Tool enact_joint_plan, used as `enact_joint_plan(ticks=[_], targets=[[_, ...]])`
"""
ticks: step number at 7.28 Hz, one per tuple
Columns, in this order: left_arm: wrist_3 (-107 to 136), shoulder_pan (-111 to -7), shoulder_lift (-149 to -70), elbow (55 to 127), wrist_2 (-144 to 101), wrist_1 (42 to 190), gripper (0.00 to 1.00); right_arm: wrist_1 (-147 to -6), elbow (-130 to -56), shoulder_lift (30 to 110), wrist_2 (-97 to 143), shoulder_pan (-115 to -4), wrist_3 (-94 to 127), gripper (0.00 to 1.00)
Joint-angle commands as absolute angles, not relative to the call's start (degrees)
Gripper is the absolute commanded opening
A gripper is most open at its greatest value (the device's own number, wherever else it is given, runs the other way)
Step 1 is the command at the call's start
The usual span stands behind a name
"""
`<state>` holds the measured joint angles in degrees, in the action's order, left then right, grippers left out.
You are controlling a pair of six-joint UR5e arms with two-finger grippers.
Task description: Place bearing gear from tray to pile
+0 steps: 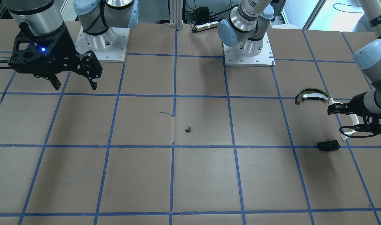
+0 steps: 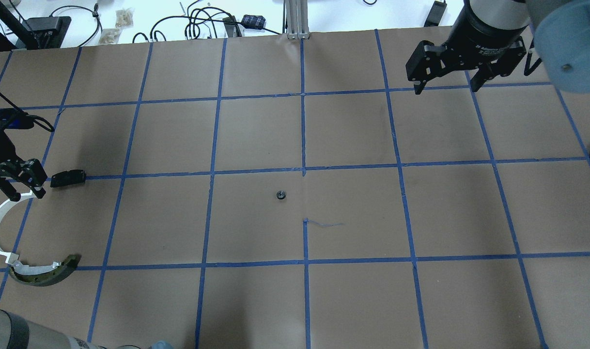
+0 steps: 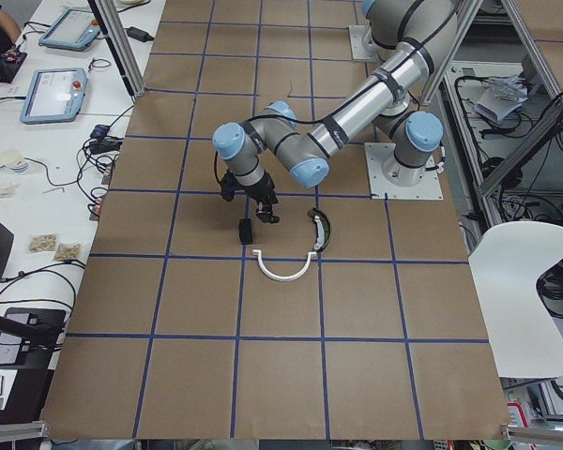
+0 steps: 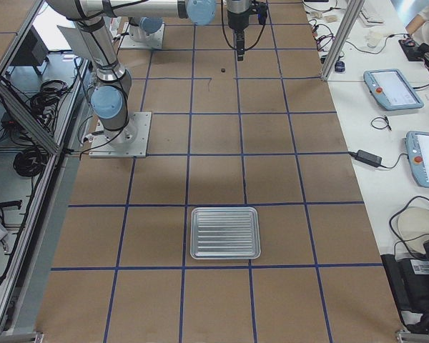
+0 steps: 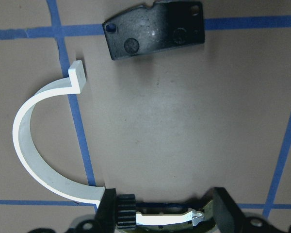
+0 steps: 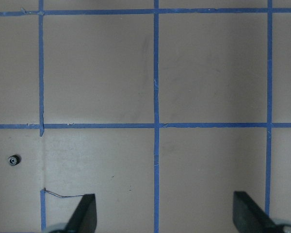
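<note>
Nearest the robot's base, at its left end of the brown-papered table (image 2: pixel 353 213), lies the pile (image 1: pixel 328 145) of loose parts. Closest in is a curved olive-and-silver piece (image 2: pixel 38 277), just beside one end of a thin white curved strip (image 5: pixel 20 133) that arcs away from it.

Over the strip's far end hangs the left gripper (image 2: pixel 27 195), its two fingers spread well apart and pinching nothing. In the wrist view a small black toothed gear (image 5: pixel 126 216) shows just beside one finger (image 5: pixel 105 213), next to the silver edge of the curved piece (whether it touches the finger or lies on the paper cannot be told). Just beyond the gripper a flat black plate (image 2: pixel 68 178) sits on a blue tape line, apart from the strip.

Farther out, near the table's middle and well apart from the pile, a second gear (image 2: pixel 281 195) lies alone on the paper. Farthest from the base, over the robot's right half, the right gripper (image 2: pixel 445 89) hangs above the table with its fingers wide and empty. The ribbed metal tray (image 4: pixel 225 210) rests flat toward the table's right end, well apart from both grippers.
</note>
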<state>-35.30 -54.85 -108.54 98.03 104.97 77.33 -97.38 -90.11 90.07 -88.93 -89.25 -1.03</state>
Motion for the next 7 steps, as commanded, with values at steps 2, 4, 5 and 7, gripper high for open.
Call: enact_joint_plan(ticks=[2,4,5,7], targets=[[-35.59,-54.93,-108.72,98.0,105.2,77.26,1.0,-97.73,-90.26,90.09,-88.95,-89.21,-0.97,1.0],[-35.51,-55.02,-108.63,97.91,105.21,76.99,1.0,-97.73,-90.18,90.09,-88.95,-89.21,-0.97,1.0],[-35.51,-55.54,-108.2,97.82,104.33,77.08,1.0,-97.82,-90.18,90.09,-88.95,-89.21,-0.97,1.0],[-30.8,-62.0,-107.32,96.08,97.26,76.82,1.0,-98.79,-90.17,90.09,-88.95,-89.21,-1.05,1.0]])
